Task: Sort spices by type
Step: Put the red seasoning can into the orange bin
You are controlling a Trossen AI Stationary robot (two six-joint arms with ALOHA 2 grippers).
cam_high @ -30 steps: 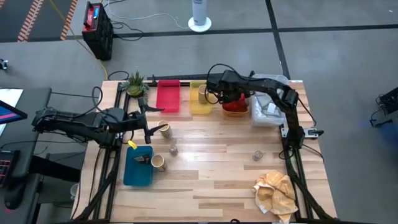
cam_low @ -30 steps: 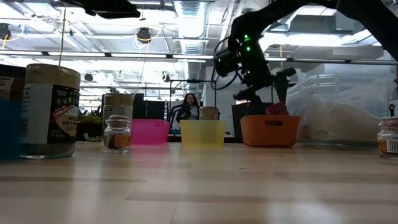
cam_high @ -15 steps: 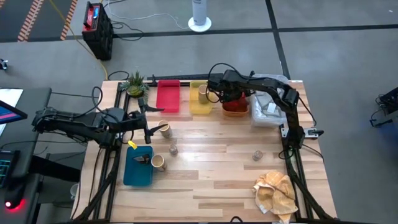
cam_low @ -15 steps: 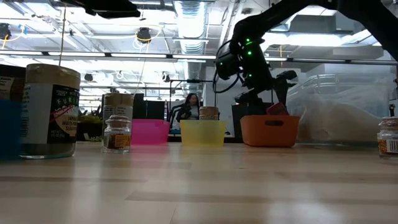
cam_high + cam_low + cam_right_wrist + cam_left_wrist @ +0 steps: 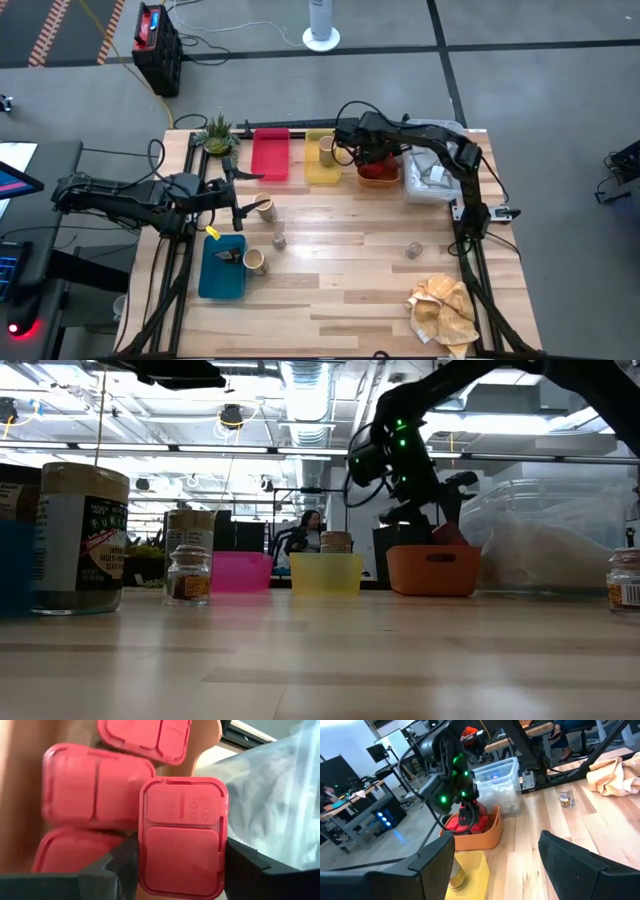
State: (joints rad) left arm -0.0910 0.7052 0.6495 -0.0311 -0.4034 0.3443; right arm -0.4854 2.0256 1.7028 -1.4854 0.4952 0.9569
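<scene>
My right gripper (image 5: 181,870) is over the orange tray (image 5: 378,174) at the table's far side, shut on a red tin (image 5: 182,837). More red tins (image 5: 95,787) lie in the tray below it. My left gripper (image 5: 240,206) is open and hangs by the left edge, next to a tan cylinder (image 5: 265,208). A second tan cylinder (image 5: 254,261) stands beside the blue tray (image 5: 220,270), and a third (image 5: 326,150) stands in the yellow tray (image 5: 322,165). Two small glass jars (image 5: 279,241) (image 5: 413,250) stand on the bare wood. My right gripper pinches the red tin between its two fingers (image 5: 120,865), which press on two opposite sides of its lidded top end (image 5: 150,845). It comes from above, pointing down, and the tin stands upright under it. The orange tray's wall (image 5: 435,570) hides the tin's bottom.
A red tray (image 5: 270,155) sits left of the yellow one, and a potted plant (image 5: 218,135) stands at the far left corner. A clear plastic bin (image 5: 430,180) is right of the orange tray. A beige cloth (image 5: 445,310) lies near the right front corner. The middle is bare wood.
My right gripper, with the red tin, has edged slightly toward the table's right over the orange tray. Everything else has stayed where it was.
</scene>
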